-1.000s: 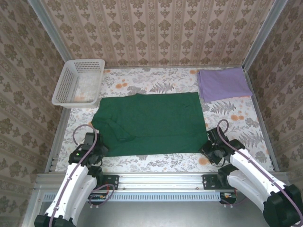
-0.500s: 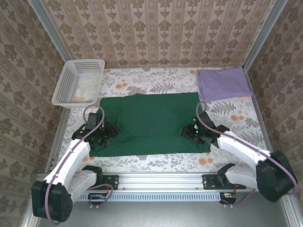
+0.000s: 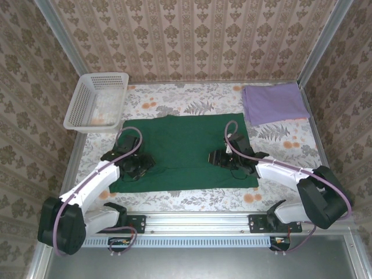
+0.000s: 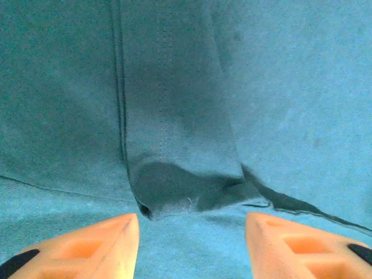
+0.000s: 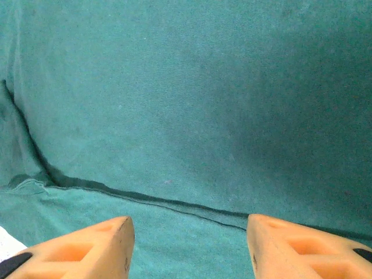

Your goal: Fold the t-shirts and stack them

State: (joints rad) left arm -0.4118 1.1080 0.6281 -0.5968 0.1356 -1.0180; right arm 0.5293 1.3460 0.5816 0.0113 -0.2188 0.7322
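Dark green t-shirt (image 3: 186,152) lies flat mid-table (image 3: 192,99), lilac t-shirt (image 3: 273,103) folded at the far right corner, white basket (image 3: 96,102) far left. Left gripper (image 3: 139,165) is over the green shirt's left side and right gripper (image 3: 216,157) over its right. Both have fingers apart, gripping nothing.

The left tool (image 3: 142,164) and right tool (image 3: 214,157) face each other, lowered, jaws parted.

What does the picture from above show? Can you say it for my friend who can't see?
A dark green t-shirt lies flat on a flowery table, with the left gripper and right gripper open over it. A folded purple t-shirt sits at the far right corner, a white basket at far left.
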